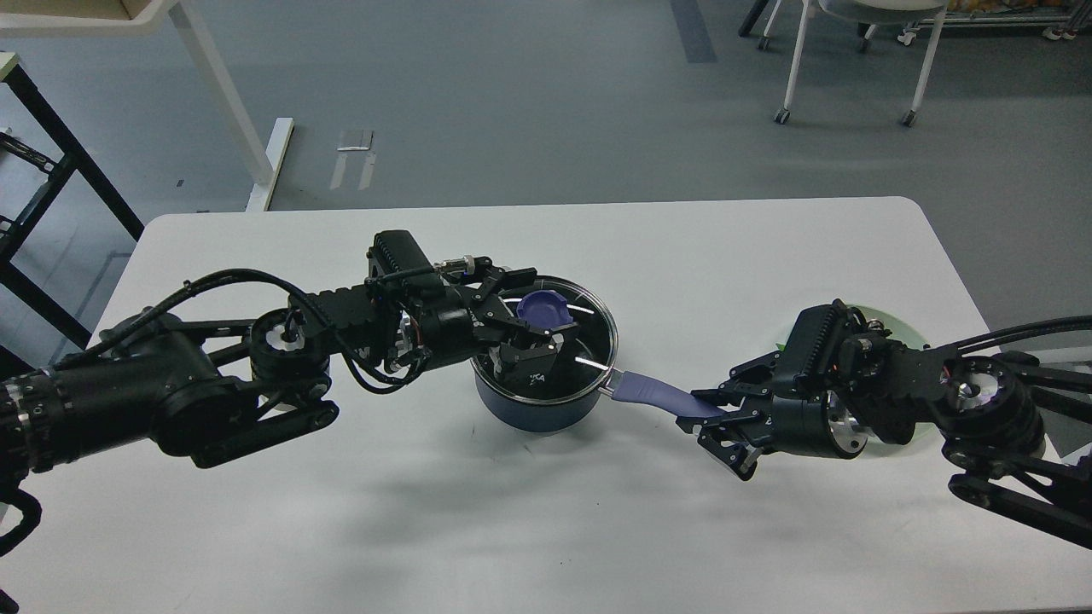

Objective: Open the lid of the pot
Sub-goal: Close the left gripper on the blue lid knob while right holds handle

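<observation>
A dark blue pot [533,408] stands at the middle of the white table [529,529]. Its glass lid [590,337] with a purple knob [546,305] sits on it. A purple handle [653,394] sticks out to the right. My left gripper [536,314] reaches in from the left over the lid, its two fingers wide open on either side of the knob. My right gripper [718,419] is at the far tip of the handle, with fingers above and below it, shut on it.
A pale green plate [897,327] lies under my right arm near the table's right edge. Beyond the table's far edge are the grey floor, a white desk leg [223,94] at the left and a chair [853,51] at the right.
</observation>
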Action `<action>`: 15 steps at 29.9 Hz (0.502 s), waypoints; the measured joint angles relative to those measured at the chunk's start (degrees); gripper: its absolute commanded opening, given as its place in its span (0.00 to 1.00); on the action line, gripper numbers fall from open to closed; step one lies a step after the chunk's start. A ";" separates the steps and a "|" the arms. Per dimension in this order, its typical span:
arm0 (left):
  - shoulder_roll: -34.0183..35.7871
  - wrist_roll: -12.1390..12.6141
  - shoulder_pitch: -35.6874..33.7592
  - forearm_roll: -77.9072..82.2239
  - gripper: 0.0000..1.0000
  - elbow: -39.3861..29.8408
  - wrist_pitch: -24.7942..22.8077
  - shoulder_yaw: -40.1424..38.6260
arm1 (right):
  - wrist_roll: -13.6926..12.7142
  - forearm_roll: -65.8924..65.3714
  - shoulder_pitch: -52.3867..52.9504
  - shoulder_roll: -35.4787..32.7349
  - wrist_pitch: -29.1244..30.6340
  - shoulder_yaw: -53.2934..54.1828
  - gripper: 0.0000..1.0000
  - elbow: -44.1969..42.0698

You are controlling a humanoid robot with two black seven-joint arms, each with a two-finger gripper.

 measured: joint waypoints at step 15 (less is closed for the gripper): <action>-0.32 -0.01 0.86 1.13 0.76 0.47 0.54 1.25 | 0.01 0.05 -0.07 -0.51 0.08 -0.09 0.20 2.38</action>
